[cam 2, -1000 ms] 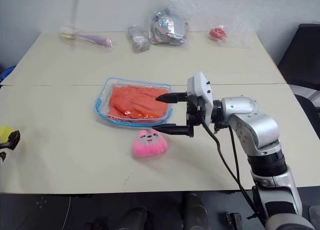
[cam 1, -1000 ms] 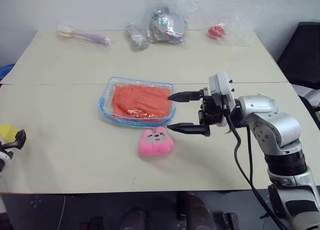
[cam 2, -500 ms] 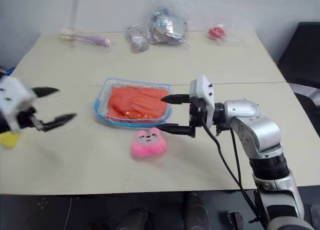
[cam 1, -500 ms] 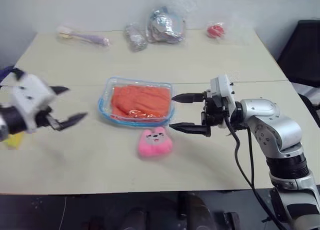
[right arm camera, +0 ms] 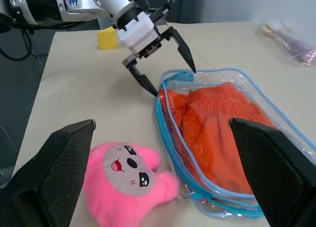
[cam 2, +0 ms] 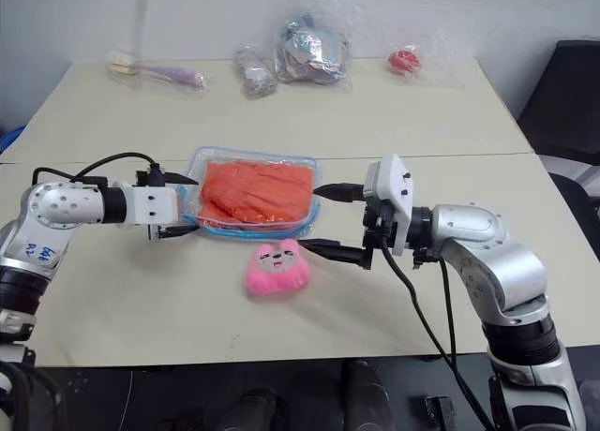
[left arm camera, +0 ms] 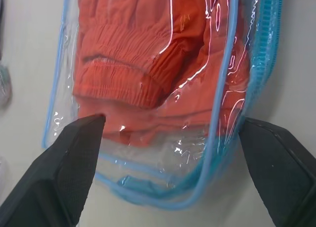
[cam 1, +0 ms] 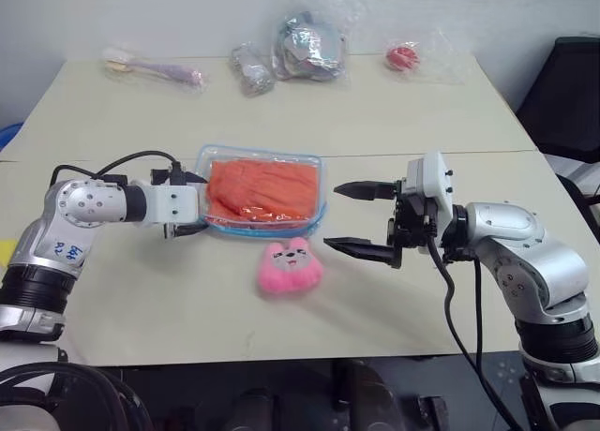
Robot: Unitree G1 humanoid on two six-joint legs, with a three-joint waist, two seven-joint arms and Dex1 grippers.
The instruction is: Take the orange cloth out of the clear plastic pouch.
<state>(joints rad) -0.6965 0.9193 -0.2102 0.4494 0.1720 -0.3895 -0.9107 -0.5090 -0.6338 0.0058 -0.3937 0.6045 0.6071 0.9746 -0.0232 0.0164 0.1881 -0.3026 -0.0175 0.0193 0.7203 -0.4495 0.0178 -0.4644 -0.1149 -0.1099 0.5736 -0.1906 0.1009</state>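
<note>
Since a second ago the left gripper [cam 1: 195, 204] has swung in from the near left edge of the surface [cam 1: 394, 122] to the left end of the clear plastic pouch [cam 1: 259, 189], while the right gripper [cam 1: 354, 218] has drawn slightly back from the pouch's right end. Both pairs of fingers stand wide and hold nothing. The pouch lies flat near the middle of the surface, its light-blue zipper edging all around, and the orange cloth [cam 1: 264, 185] is still inside it, bunched and wrinkled under the clear film. In the left wrist view the two fingers straddle the pouch's rounded end, one finger [left arm camera: 69, 163] to each side, though whether they touch the plastic cannot be told. A pink plush toy [cam 1: 292, 266] sits just in front of the pouch, below the right gripper, and a yellow block [right arm camera: 107, 38] lies well off behind the left arm. The step in hand looks like the approach: bracing the pouch from the left before anything is drawn out. Next, the left fingers probably need to close on the pouch's end to pin it, and the right ones must find the opening, which cannot be made out here.
</note>
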